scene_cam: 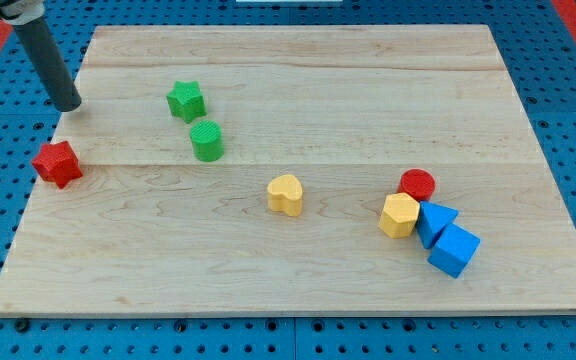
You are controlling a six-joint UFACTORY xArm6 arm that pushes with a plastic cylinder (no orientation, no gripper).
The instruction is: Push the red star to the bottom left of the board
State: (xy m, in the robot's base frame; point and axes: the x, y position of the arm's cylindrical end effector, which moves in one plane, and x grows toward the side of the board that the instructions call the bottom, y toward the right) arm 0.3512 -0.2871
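The red star (57, 163) lies near the left edge of the wooden board (298, 270), about halfway down it. My tip (69, 105) rests on the board above the star, slightly to its right, with a gap of bare wood between them. The dark rod rises from the tip toward the view's top left corner.
A green star (185, 101) and a green cylinder (207, 141) sit right of my tip. A yellow heart (286, 194) lies mid-board. At the lower right cluster a red cylinder (417, 184), a yellow hexagon (399, 215), a blue triangle (434, 222) and a blue cube (454, 250).
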